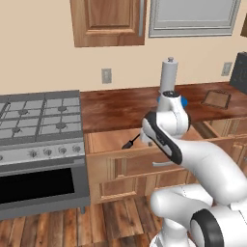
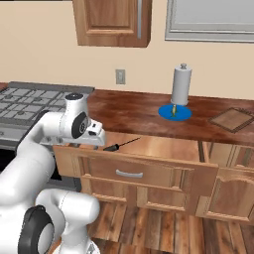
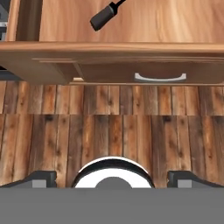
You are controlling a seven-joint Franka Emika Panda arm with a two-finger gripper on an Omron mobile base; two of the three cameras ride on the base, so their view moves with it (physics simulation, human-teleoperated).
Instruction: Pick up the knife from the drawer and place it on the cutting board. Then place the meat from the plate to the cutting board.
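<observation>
Hand view: two fingers [image 3: 39,178] spread wide, empty, above plank floor. Beyond them, one open drawer [image 3: 131,30] holds one knife [image 3: 104,16]. Farther off, one plate [image 2: 175,112] carries one meat [image 2: 173,110], beside one cutting board [image 2: 231,119].

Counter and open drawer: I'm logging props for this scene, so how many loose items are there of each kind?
Knife: 1
Cutting board: 1
Plate: 1
Meat: 1
Paper-towel roll: 1
Total: 5
</observation>
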